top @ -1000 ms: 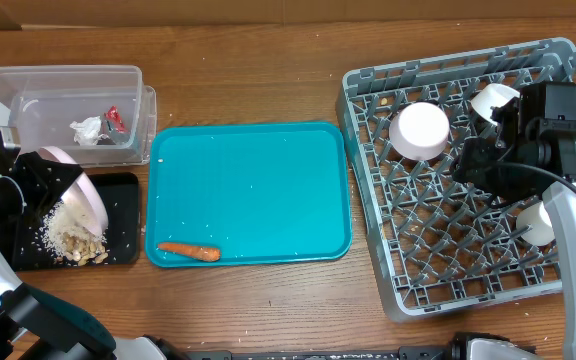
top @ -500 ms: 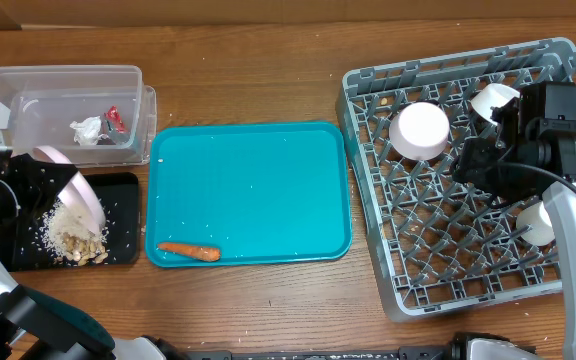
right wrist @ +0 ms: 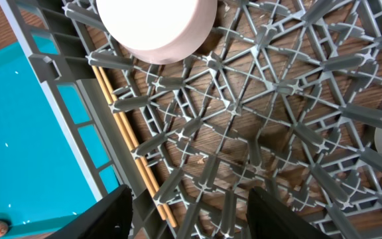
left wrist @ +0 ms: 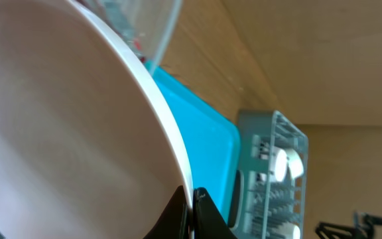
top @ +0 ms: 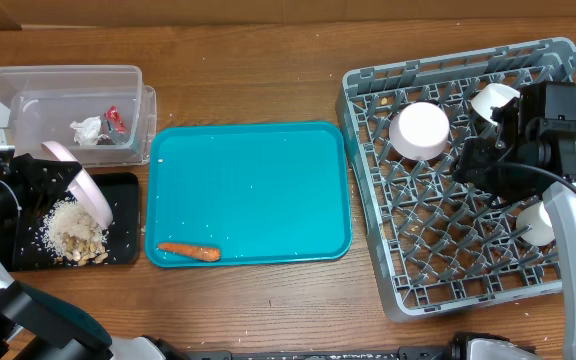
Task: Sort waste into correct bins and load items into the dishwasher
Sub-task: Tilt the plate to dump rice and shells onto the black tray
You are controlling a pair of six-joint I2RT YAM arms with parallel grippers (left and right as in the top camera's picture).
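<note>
Slightly steeper than half a second ago, the plate tilts over the black tray, its rim pinched by the left gripper. Food scraps lie heaped in that tray. The clear tub holds the paper wad and wrapper. The carrot lies on the teal tray. The right gripper, unmoved, hangs spread and empty over the rack, which holds an upturned bowl, a cup and a second bowl.
</note>
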